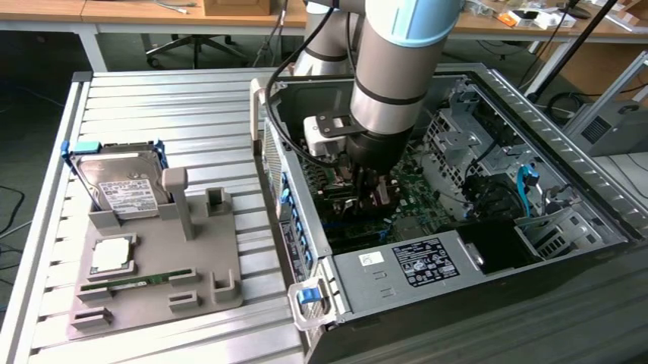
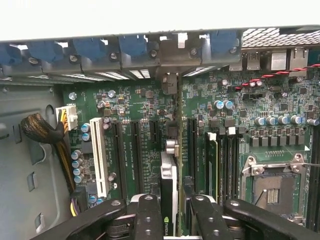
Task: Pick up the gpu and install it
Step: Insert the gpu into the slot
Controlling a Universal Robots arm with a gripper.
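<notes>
Gripper [image 2: 169, 216]: closed on the gpu [image 2: 168, 187], held edge-on.
Card position: held upright over the green motherboard [image 2: 130, 107], inside the computer case [image 1: 567, 152].

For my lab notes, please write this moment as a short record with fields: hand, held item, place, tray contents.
hand: robot hand shut on the thin dark graphics card
held item: thin dark graphics card, edge-on between the fingers, above the green motherboard
place: inside the open grey computer case
tray contents: silver hard drive with white label, narrow green memory stick on the grey holder tray
</notes>
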